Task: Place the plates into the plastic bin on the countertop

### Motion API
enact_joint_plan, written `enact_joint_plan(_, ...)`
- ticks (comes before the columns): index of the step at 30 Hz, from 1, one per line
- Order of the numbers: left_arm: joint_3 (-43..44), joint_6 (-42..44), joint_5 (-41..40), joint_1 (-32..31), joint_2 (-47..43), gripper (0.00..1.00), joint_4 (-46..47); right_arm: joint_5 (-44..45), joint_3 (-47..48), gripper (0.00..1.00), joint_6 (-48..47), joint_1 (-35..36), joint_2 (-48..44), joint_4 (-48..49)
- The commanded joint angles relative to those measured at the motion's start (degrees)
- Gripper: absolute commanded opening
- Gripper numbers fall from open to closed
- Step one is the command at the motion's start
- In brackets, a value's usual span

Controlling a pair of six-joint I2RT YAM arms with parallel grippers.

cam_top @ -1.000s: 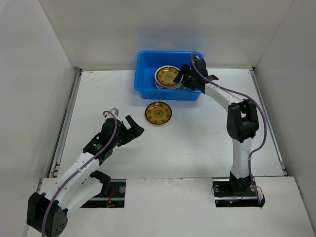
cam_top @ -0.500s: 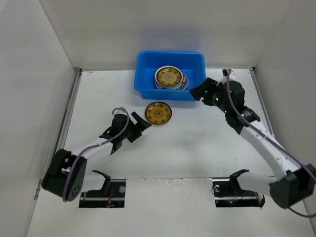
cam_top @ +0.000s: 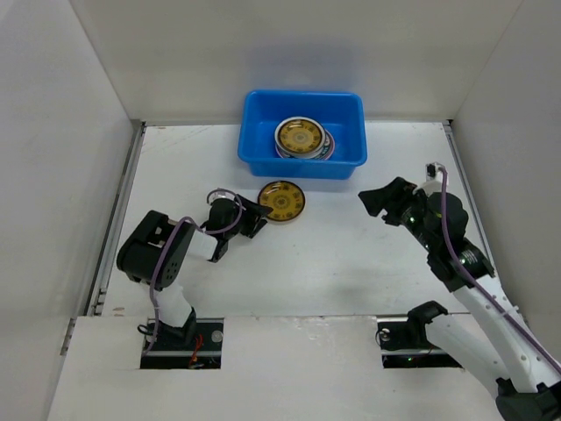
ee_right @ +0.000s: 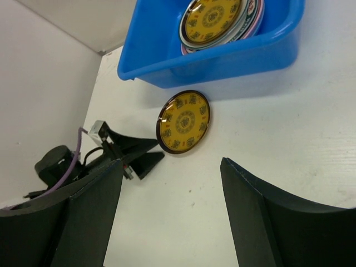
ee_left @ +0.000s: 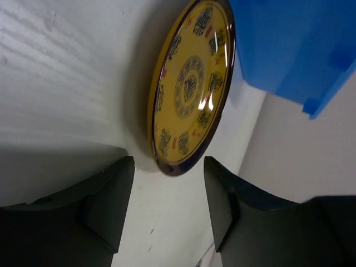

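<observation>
A blue plastic bin (cam_top: 346,167) stands at the back of the white countertop (cam_top: 333,263). Inside it is a stack of plates (cam_top: 300,137), topped by an amber patterned one (ee_right: 214,16). A second amber plate (cam_top: 281,201) lies flat on the countertop just in front of the bin. My left gripper (cam_top: 256,219) lies low at this plate's left rim. In the left wrist view its jaws (ee_left: 168,167) stand apart, the plate (ee_left: 192,89) rim just beyond the tips, nothing gripped. My right gripper (cam_top: 375,203) hovers open to the right, holding nothing.
White walls enclose the countertop on three sides. The bin's near wall (ee_left: 289,44) is close behind the loose plate. The right wrist view shows the left gripper (ee_right: 139,153) beside the plate (ee_right: 185,121), with bare surface between my right fingers (ee_right: 261,211).
The left arm has reached forward to the loose plate's rim and its jaws have narrowed. The right arm has drawn back from over the bin to the right front.
</observation>
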Motion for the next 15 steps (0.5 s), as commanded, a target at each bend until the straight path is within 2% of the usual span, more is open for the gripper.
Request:
enact_joint_plan(1, 0.9, -4.9, -1.4, 0.4, 6.5, 0.49, 7.1, 1.2, -1.5, 0.77, 1.1, 0.2, -2.9, -2.2)
enact_joint_plan(5, 1.8, -8.4, -3.0, 0.0, 12.1, 0.34, 11.0, 1.2, -3.1, 0.77, 1.4, -0.5, -5.6, -2.8)
enact_joint_plan(10, 0.6, -8.2, -6.0, -0.2, 10.9, 0.09, 10.5, 0.8, -3.6, 0.77, 1.3, -1.5, -6.1, -3.2)
enact_joint_plan(13, -0.5, -8.0, -6.5, -0.2, 7.8, 0.02, 9.3, 0.5, -3.6, 0.77, 1.1, -1.9, -5.2, -2.6)
enact_joint_plan(15, -1.4, -7.6, -6.3, -0.3, 4.6, 0.00, 7.7, 0.3, -3.5, 0.77, 1.0, -2.0, -4.0, -2.0)
